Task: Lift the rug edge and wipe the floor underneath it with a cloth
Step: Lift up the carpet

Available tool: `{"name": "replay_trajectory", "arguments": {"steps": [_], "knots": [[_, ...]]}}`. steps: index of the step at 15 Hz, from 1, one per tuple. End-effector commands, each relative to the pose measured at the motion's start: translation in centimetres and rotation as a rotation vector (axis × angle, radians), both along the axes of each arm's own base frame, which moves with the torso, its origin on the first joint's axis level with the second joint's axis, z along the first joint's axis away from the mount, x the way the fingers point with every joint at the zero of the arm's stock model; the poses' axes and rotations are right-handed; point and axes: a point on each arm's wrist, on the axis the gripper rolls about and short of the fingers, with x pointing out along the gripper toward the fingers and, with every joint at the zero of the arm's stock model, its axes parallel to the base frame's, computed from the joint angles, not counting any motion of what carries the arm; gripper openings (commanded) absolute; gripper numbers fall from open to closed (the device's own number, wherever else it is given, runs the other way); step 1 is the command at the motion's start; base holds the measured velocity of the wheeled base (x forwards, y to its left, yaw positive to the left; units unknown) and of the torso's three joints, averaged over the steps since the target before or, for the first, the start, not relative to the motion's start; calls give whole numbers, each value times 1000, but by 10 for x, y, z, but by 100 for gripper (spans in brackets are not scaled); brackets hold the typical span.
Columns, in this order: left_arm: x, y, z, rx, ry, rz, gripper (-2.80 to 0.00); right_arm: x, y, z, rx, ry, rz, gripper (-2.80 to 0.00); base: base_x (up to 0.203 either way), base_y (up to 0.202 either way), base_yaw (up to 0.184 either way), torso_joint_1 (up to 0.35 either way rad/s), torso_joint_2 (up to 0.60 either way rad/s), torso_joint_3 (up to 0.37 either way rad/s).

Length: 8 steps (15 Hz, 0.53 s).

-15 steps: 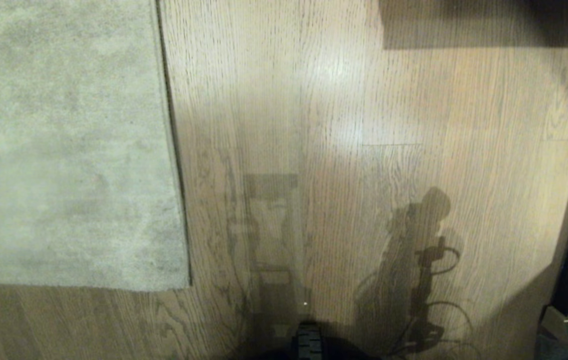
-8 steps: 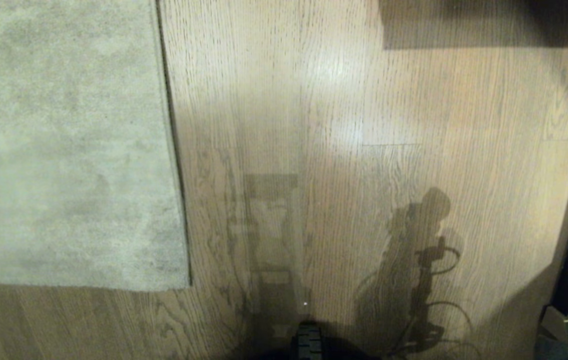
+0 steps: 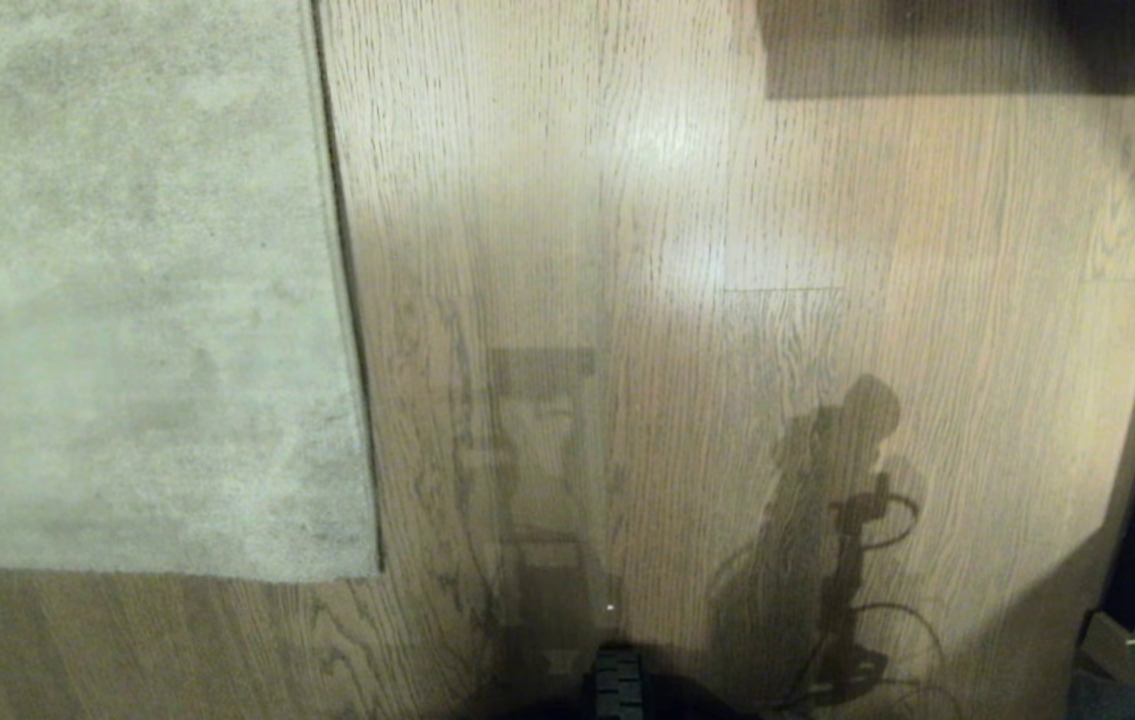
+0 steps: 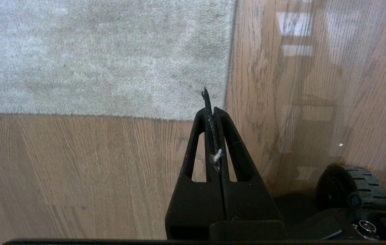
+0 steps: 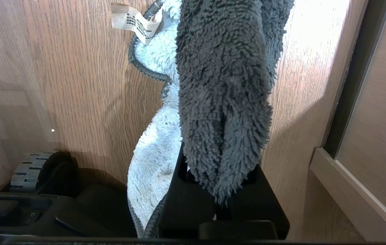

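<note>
Grey and pale-blue fleece, the cloth (image 5: 223, 102) is draping over the right gripper (image 5: 220, 190), whose fingers are clamping it above the floor (image 5: 77, 85). The left gripper (image 4: 211, 112) is hanging with its fingers pressed together and holding nothing, the rug edge (image 4: 228, 68) lying flat just past its tips, near the rug's corner.

The right gripper (image 5: 218, 190) is clamped on the grey-and-white cloth (image 5: 223, 85), draped over it above the floor (image 5: 77, 85).
</note>
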Motion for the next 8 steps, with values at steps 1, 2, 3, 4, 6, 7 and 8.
{"name": "replay_trajectory", "arguments": {"steps": [1,2,3,4,6,7,8], "knots": [[0,0,0,-1,-1,1,-280,0,0,0,-1,2,0,-280,0,0,0,0,0,0],[0,0,0,-1,0,1,-280,0,0,0,-1,2,0,-280,0,0,0,0,0,0],[0,0,0,-1,-1,1,-280,0,0,0,-1,2,-1,-280,0,0,0,0,0,0],[0,0,0,-1,-1,1,-280,0,0,0,-1,2,0,-280,0,0,0,0,0,0],[0,0,0,-1,-1,1,-280,0,0,0,-1,2,0,-280,0,0,0,0,0,0],[0,0,0,-1,0,1,-280,0,0,0,-1,2,0,-280,0,0,0,0,0,0],[0,0,0,-1,-1,1,-280,0,0,0,-1,2,0,-280,0,0,0,0,0,0]]}}
